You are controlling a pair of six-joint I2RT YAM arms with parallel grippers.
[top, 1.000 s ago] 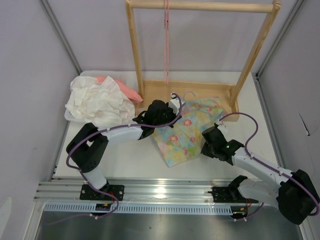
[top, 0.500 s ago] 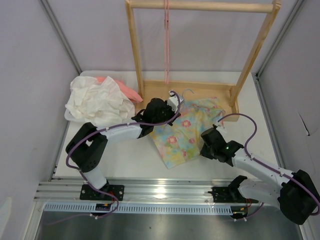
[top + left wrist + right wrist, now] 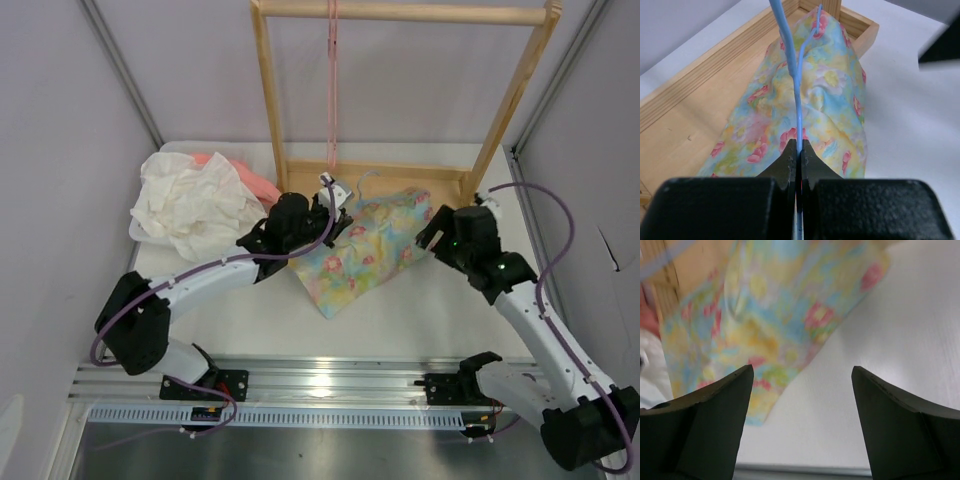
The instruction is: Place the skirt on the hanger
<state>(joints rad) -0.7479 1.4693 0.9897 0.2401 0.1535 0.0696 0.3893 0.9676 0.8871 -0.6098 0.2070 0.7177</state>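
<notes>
The skirt (image 3: 362,247), pastel yellow and blue with pink flowers, hangs in the air from the hanger in my left gripper. The thin light blue hanger (image 3: 796,100) runs along its ridge, and the hook (image 3: 371,181) pokes out over the rack base. My left gripper (image 3: 335,212) is shut on the hanger wire; the left wrist view shows the jaws (image 3: 800,146) pinching it. My right gripper (image 3: 432,232) hangs open just right of the skirt, holding nothing. Its fingers (image 3: 802,371) stand wide apart above the bare table, with the skirt (image 3: 765,315) ahead.
A wooden rack (image 3: 400,12) stands at the back with a pink hanger (image 3: 333,60) on its bar; its base frame (image 3: 400,175) lies behind the skirt. A white cloth (image 3: 190,205) and a salmon garment (image 3: 252,182) are piled at the left.
My right gripper has opened, let go of the skirt and pulled back up to the right. The left gripper has risen with the hanger, dragging the skirt with it.
</notes>
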